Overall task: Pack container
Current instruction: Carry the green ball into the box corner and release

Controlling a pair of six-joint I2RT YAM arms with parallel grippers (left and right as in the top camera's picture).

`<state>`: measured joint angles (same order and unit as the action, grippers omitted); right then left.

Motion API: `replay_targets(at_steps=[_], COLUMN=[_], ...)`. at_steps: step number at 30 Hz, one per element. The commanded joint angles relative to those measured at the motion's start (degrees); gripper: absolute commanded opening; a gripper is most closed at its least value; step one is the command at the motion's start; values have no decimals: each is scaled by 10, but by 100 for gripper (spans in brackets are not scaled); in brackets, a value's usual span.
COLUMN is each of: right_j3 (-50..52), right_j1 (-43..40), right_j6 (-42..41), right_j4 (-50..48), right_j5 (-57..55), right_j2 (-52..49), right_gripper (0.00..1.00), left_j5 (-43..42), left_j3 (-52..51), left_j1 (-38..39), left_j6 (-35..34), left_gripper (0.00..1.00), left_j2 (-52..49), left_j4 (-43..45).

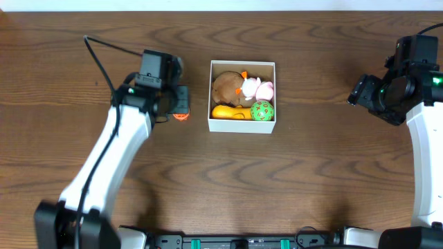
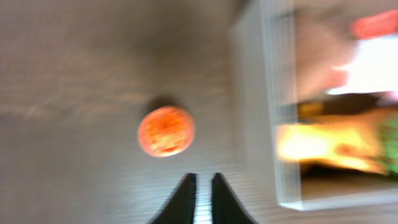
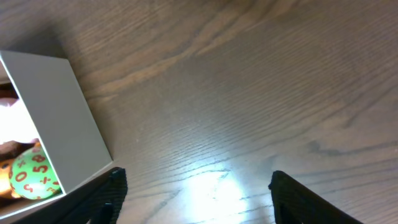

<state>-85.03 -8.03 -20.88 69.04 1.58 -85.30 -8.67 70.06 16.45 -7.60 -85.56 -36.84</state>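
Recorded mid-table: square, shallow, white-walled container with tan inside [image 1: 242, 126], loaded with a brown plush toy [image 1: 225, 86], a white-and-pink soft toy [image 1: 257, 88], a yellow-orange piece [image 1: 230, 111] and a green ball with red numerals [image 1: 262, 111]. Left outside, near the container's left wall: small orange ball [image 2: 166, 130], lying on the dark wood-grain table [image 1: 311, 173].

Judged to be the step in hand: moving to the container, leaving that last loose ball on the table. Seen pinched fully together, with nothing between the fingers: left gripper [image 2: 201, 180], moving fast well above the table and apart from the ball. Called for next, on this reading: moving over to the container and reaching into it, the ball left on the table.

Seen spread wide and empty: right gripper [image 3: 197, 180], parked well apart to the right of the container. Between ball and container, only the wall itself. Counted as the main hindrance: the crowded contents. Counted as a risk: rolling of the ball under a clumsy touch.
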Motion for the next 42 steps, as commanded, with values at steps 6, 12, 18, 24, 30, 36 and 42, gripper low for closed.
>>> replay_targets(at_steps=[6, 12, 18, 24, 30, 36, 42], right_j3=[2, 2, 2, 2, 2, 2, 2], right_j1=[-2, -2, -2, -2, -2, -2, -2], right_j6=[3, 3, 3, 3, 3, 3, 3], right_j4=[-5, -5, -7, -11, -11, -9, -7], right_j5=[2, 2, 2, 2, 2, 2, 2], right_j2=[1, 1, 1, 1, 1, 1, 1], right_gripper=[26, 1, 2, 2, 1, 1, 1], left_j5=[-19, -19, -19, -19, -18, -9, -8], left_j3=[12, 12, 12, 12, 12, 12, 12], left_j1=[136, 188, 217, 233, 244, 244, 244], left_j6=[46, 57, 89, 114, 162, 185, 185], left_gripper=[6, 5, 6, 6, 6, 6, 5], left_j2=[-25, -99, -125, -123, -137, -152, -163], left_j4=[50, 99, 118, 139, 161, 208, 226])
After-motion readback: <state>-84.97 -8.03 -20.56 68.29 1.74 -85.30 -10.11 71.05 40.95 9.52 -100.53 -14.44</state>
